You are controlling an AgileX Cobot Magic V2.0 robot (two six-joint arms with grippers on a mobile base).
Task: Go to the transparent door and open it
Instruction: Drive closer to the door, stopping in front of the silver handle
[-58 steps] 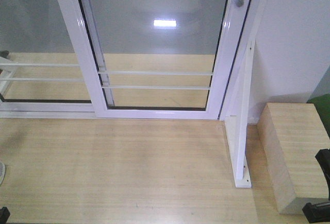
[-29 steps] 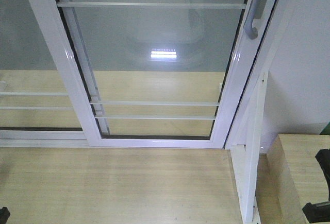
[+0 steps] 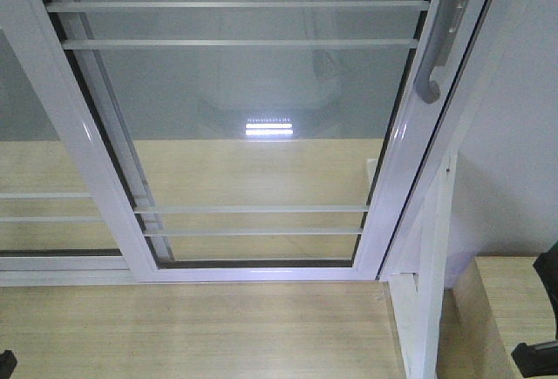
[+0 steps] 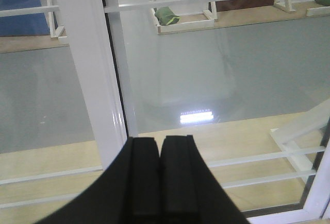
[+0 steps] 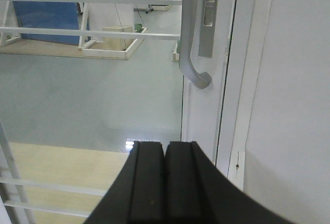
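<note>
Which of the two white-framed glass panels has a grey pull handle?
The right-hand panel, the transparent door, has the curved grey handle on its right frame edge. The left panel shows only thin horizontal bars and no handle.

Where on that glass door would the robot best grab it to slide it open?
The grey pull handle on the transparent door, at its straight vertical bar above the curved foot. It stands off the frame, so the right tool, now shut, should probably open and close around it from the front.
</note>
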